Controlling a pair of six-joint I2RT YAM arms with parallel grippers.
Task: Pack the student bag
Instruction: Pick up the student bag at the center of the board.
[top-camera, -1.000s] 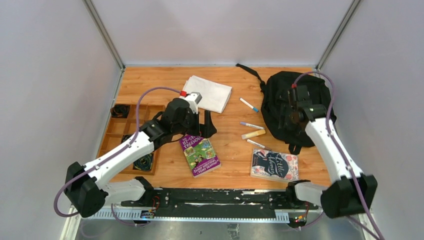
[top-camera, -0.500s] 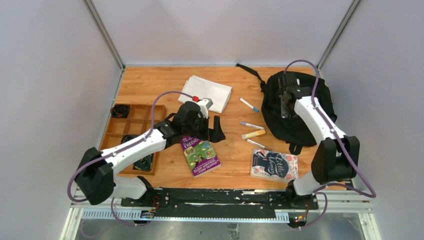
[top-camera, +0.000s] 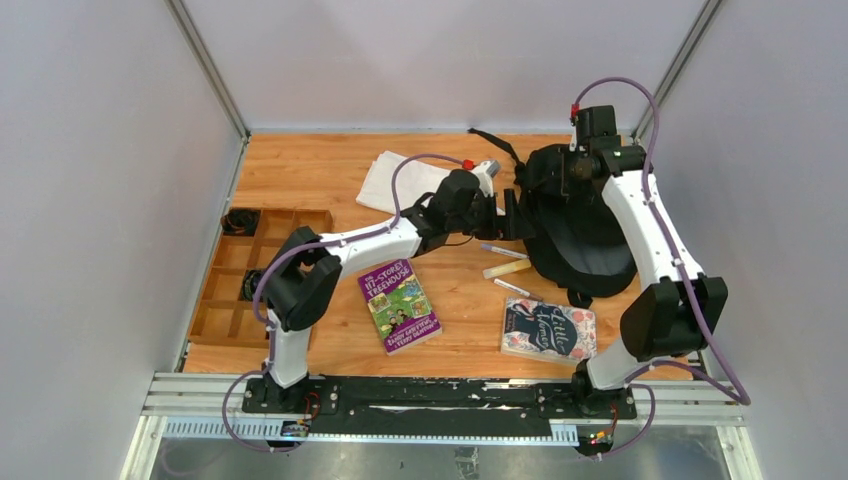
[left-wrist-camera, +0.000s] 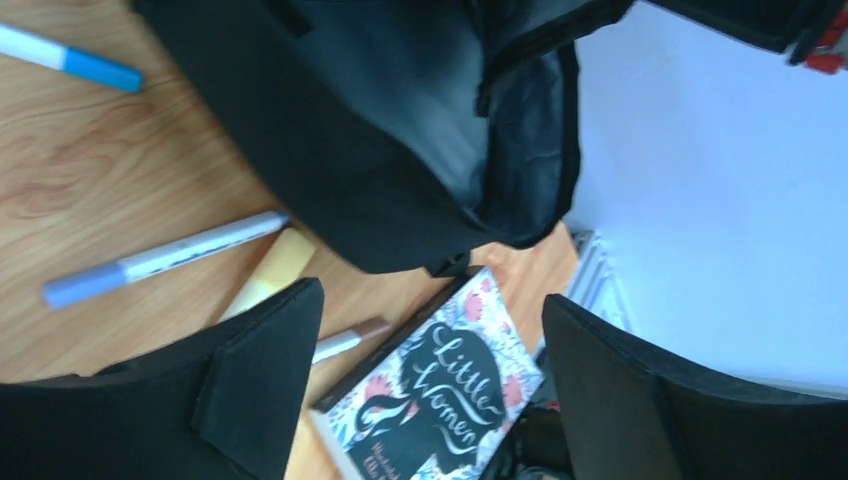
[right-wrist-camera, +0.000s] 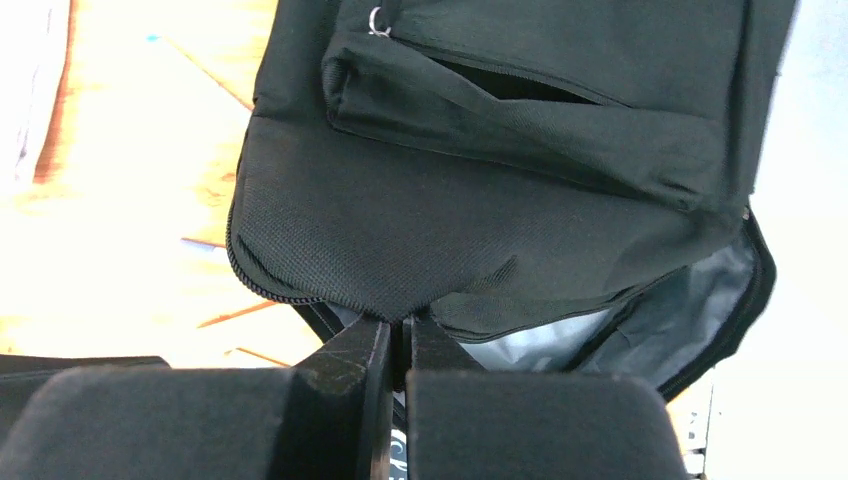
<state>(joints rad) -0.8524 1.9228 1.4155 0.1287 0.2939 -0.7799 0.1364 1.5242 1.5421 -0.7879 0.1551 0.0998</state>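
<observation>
Student bag: large black fabric backpack at the far right of the wooden table. One edge is raised off the surface and the main compartment gapes, showing grey lining. One black strap trails towards the back wall.
Right gripper: fingers pressed together, pinching the bag's zippered rim and holding it up at the bag's far side.
Left gripper: jaws spread wide, nothing between them, reaching in from the left just beside the bag's left edge and above the pens.
Blue-capped pen: on the table near the bag's left side, seen best from the left wrist.
Pale-blue marker: flat on the wood, left of the bag.
Yellow highlighter: just nearer than the marker, at an angle to it.
Third pen: nearer again, its tip close to the book below.
"Little Women" book: flat, cover up, near the front edge, just in front of the bag.
"117-Storey Treehouse" book: purple cover, flat at centre front.
White cloth: folded, far centre-left, partly behind the left arm.
Wooden divider tray: at the left edge, black cords in the far-left compartment.
</observation>
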